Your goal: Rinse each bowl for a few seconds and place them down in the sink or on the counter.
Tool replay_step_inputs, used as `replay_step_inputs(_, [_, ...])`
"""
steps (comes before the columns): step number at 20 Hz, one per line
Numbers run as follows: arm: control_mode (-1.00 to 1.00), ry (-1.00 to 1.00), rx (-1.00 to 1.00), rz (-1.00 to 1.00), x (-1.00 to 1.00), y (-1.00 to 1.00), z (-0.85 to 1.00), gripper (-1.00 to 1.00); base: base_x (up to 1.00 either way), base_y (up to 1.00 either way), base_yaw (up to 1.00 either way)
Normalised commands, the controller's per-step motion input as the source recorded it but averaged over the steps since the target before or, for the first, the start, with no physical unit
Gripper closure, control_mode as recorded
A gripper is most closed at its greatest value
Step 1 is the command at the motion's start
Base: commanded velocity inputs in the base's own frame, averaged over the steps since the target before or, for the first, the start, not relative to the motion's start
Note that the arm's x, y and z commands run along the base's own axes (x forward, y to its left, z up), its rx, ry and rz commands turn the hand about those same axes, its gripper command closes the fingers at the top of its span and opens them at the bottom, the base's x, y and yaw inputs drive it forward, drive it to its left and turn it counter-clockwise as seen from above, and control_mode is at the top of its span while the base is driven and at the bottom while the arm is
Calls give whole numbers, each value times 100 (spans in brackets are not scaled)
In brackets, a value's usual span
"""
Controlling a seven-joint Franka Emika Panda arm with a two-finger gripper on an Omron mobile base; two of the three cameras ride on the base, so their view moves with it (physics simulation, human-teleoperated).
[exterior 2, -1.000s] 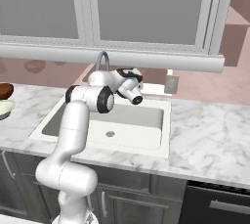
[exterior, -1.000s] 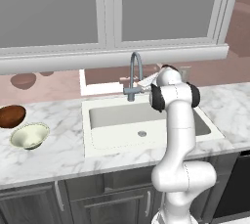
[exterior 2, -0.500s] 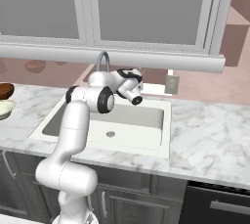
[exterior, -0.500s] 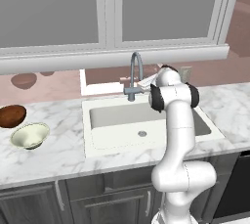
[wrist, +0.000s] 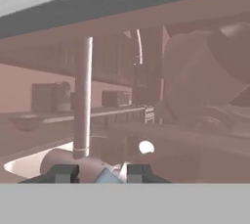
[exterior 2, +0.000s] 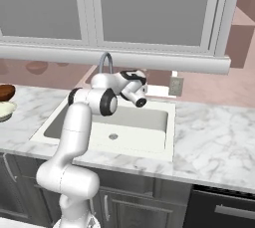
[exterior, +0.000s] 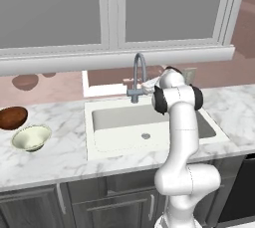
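Note:
The dark reddish-brown bowl [exterior: 12, 117] and the pale cream bowl [exterior: 31, 137] sit side by side on the counter [exterior: 60, 157], far left of the sink [exterior: 114, 122]. In the right base view the brown bowl [exterior 2: 5, 92] and the cream bowl [exterior 2: 4, 110] lie at the left edge. My gripper [exterior: 145, 86] is at the back rim of the sink, right beside the base of the grey faucet [exterior: 139, 70], far from both bowls. In the hand view my gripper [wrist: 100, 173] is open, with a pale faucet part between its tips and the faucet stem [wrist: 82, 100] just ahead.
The sink's drain [exterior: 145, 136] is in the middle of the basin. A window sill [exterior: 119, 55] runs just above the faucet. An outlet [exterior 2: 174, 83] is on the wall to the right. Marble counter [exterior 2: 214, 137] stretches right of the sink.

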Motion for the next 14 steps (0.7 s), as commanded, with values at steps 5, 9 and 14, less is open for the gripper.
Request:
replay_step_inputs(5, [-100,6,9,0,-13,-85,-65,100,0,0,0])
replay_step_inputs(9, [-100,8,10,0,-17,-84,-68,100,0,0,0])
replay_step_inputs(14, [-100,5,11,0,-19,-77,-50,100,0,0,0])
